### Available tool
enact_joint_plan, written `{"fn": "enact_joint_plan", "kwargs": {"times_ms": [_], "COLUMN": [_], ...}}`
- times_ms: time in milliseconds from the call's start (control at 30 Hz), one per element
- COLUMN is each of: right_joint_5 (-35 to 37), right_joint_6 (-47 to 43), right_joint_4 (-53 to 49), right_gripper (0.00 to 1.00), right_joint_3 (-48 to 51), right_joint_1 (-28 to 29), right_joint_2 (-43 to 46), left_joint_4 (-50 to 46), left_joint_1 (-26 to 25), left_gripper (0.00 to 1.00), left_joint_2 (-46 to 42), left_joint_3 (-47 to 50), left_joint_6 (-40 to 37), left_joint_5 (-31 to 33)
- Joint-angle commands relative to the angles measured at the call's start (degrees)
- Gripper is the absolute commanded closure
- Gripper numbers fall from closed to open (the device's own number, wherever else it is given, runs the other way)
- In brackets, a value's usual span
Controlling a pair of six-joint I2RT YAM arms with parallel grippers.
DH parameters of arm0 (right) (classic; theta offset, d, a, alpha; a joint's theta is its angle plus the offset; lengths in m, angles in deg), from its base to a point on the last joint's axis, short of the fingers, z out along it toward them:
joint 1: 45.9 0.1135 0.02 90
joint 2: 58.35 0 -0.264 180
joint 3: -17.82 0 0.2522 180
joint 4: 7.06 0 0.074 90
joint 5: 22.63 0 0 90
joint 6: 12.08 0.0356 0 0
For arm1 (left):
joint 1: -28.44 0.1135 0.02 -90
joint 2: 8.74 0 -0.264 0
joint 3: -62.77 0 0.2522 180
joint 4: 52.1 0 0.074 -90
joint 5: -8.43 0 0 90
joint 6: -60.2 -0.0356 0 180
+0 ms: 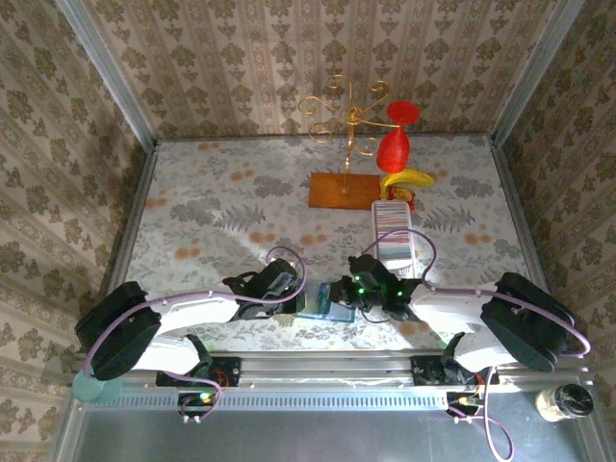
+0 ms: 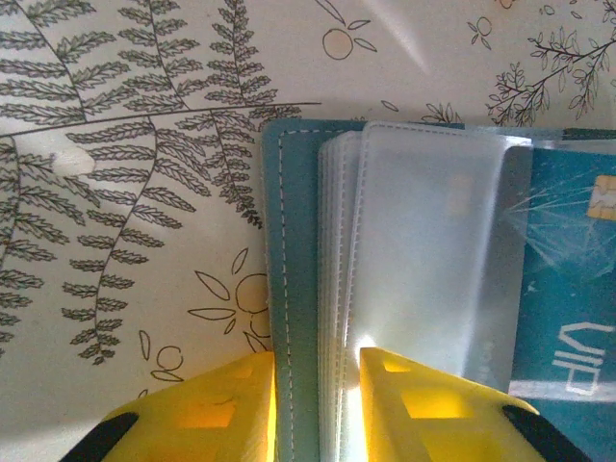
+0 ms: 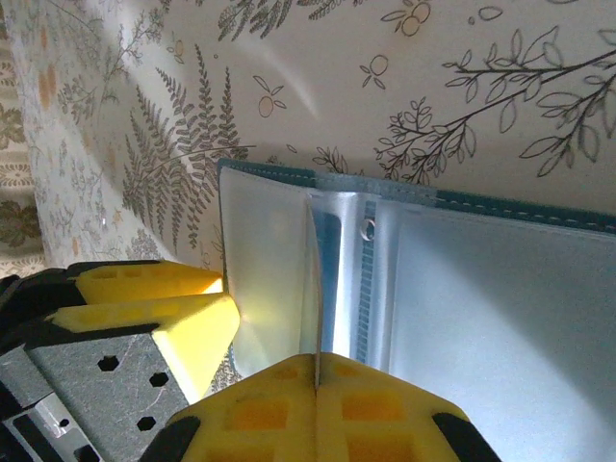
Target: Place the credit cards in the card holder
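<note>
left end effector (image 2: 316, 364) clamps card holder (image 2: 296, 241) | opened flat | long axis left-right

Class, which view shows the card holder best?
Left wrist: the card holder shows teal cover, stitching and stacked clear sleeves up close. Right wrist shows mainly its sleeves, glare-washed; top external, a small teal patch.

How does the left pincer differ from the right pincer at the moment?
Gap: the left pincer stands partly apart, while the right pincer is fully shut. Hold: the left grips the card holder by its teal cover plus a stack of clear sleeves. The right pinches a single thin sheet, seen edge-on; sleeve or card, I cannot tell. Both are yellow and work at the same open card holder.
</note>
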Motion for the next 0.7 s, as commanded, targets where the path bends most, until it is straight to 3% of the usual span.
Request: {"fn": "enact_joint_plan", "kwargs": {"times_ms": [0,200,467,667], "right_joint_5": [-1.7,-2.6,-2.7,0.3], "right_joint_6": [-0.1,-0.4,-2.8,-5.0], "right_joint_4": [-2.3,-2.6,-7.5,-14.5], "right_gripper": [1.00,1.00,0.73,0.73], "right_joint_3": [-1.3,-3.0,-6.9,-8.2], "right_joint_1": [0.5,0.5,0.5,0.5], "right_joint_2": [-2.2,-4.8,-7.5,-5.8], "left_joint_4": [-3.2,-3.2,-3.4,-3.3], "left_joint_1": [-0.5,-0.6,-0.6,-0.6], "left_gripper": [0.73,0.73,0.73,0.73], "left_joint_2": [0.7,0.5,0.1,-0.1], "left_joint_3": [1.4,1.4,1.4,1.6], "left_joint_6": [0.8,0.8,0.7,0.9], "left_joint_5": [0.5,0.6,0.7,0.6]}}
